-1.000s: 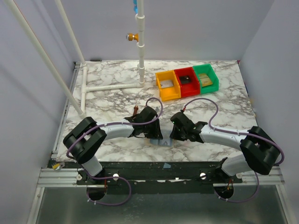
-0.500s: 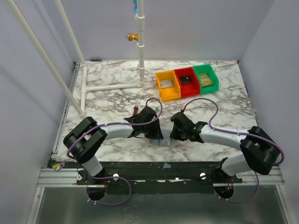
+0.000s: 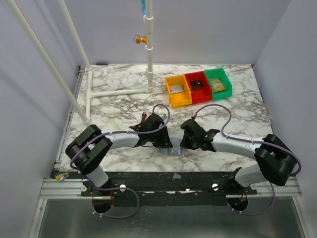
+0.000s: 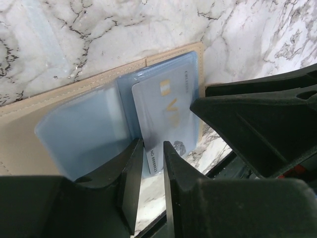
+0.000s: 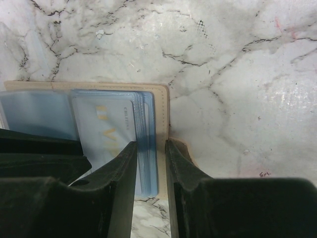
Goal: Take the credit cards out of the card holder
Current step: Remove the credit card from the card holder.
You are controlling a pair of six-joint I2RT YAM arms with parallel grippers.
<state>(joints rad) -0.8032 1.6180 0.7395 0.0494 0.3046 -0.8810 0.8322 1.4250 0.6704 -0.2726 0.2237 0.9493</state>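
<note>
The card holder (image 3: 173, 150) lies opened flat on the marble table (image 3: 119, 106), close to the near edge and directly between the two arms' ends. In the left wrist view it shows as a tan cover (image 4: 29, 134) carrying a fan of translucent blue plastic sleeves. A pale blue credit card (image 4: 166, 109) with gold lettering stands partly out of those sleeves, angled toward the camera. The left gripper (image 4: 153, 148) is closing on the long edge of that credit card, its two black fingers still slightly apart with only the card's corner between them. The right gripper (image 5: 151, 146) is clamped on the opposite side of the card holder. Its fingers straddle the stacked sleeve edges and the tan border (image 5: 161, 99) there, and the gold-lettered credit card (image 5: 111, 129) shows just to the left of them. From above, both grippers meet low over the holder, the left gripper (image 3: 163, 144) and right gripper (image 3: 185, 144) almost touching, forearms stretched inward from the bases. Well behind them, toward the far right of the table, a yellow bin (image 3: 179, 103), a red bin (image 3: 200, 98) and a green bin (image 3: 222, 93) sit side by side in a row, each with something small inside that is too small to identify. A white pipe frame (image 3: 119, 92) rests on the far left part of the table.
</note>
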